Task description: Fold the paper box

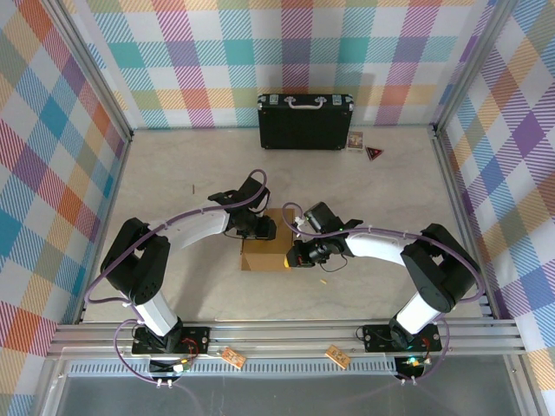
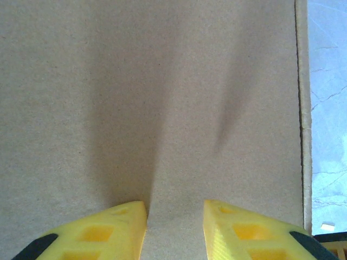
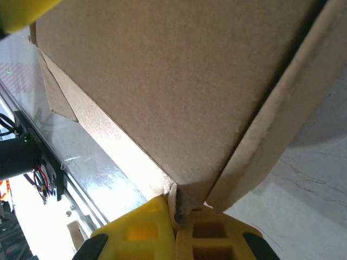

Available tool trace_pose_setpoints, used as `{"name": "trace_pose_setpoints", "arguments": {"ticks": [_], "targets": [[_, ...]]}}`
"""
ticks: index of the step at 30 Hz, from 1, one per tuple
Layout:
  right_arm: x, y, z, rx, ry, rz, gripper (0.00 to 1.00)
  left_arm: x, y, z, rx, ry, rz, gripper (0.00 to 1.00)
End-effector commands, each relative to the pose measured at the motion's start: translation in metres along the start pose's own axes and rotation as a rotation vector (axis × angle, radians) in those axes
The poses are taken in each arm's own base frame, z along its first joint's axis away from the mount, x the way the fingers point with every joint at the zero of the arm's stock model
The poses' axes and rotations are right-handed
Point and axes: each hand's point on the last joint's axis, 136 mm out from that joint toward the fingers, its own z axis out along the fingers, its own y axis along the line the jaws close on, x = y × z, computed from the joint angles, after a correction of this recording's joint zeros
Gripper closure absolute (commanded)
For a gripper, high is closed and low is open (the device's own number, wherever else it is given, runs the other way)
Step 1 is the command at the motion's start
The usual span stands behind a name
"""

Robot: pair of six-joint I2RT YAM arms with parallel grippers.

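Note:
The paper box (image 1: 264, 253), plain brown cardboard, sits mid-table between both arms. My left gripper (image 1: 260, 228) is over its middle. In the left wrist view its yellow fingers (image 2: 127, 227) stand apart, tips against a flat cardboard panel (image 2: 162, 97) with nothing clamped between them, and the panel's right edge runs beside bare table. My right gripper (image 1: 299, 253) is at the box's right side. In the right wrist view it (image 3: 174, 208) is shut on a thin cardboard corner, where the box wall (image 3: 162, 81) meets a loose flap (image 3: 282, 114).
A black hard case (image 1: 305, 121) with a silver handle stands at the back wall, with a small card (image 1: 355, 140) and a red triangle (image 1: 374, 153) to its right. Checkered walls enclose the table. A metal rail (image 1: 277, 334) runs along the near edge.

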Motion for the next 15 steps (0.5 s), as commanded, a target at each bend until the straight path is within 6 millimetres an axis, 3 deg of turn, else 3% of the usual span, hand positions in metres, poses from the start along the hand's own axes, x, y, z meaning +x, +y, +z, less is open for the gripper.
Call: {"name": "trace_pose_setpoints", "arguments": {"ticks": [1,7,9,11,15], "targets": [[-0.001,0.011,0.004,-0.048,0.019,-0.015,1.0,0.031,0.017,0.015,-0.041,0.109,-0.021,0.65],[-0.002,0.019,-0.001,-0.083,0.002,-0.027,1.0,0.032,0.017,0.014,-0.04,0.108,-0.019,0.65],[-0.005,0.013,-0.001,-0.045,0.0,-0.009,1.0,0.031,0.017,0.013,-0.037,0.107,-0.022,0.65],[-0.002,0.01,-0.001,-0.025,0.034,-0.004,0.75,0.031,0.016,0.012,-0.036,0.105,-0.02,0.65],[0.001,0.001,-0.008,0.042,0.03,0.001,0.56,0.03,0.014,0.006,-0.028,0.097,-0.017,0.65]]}}
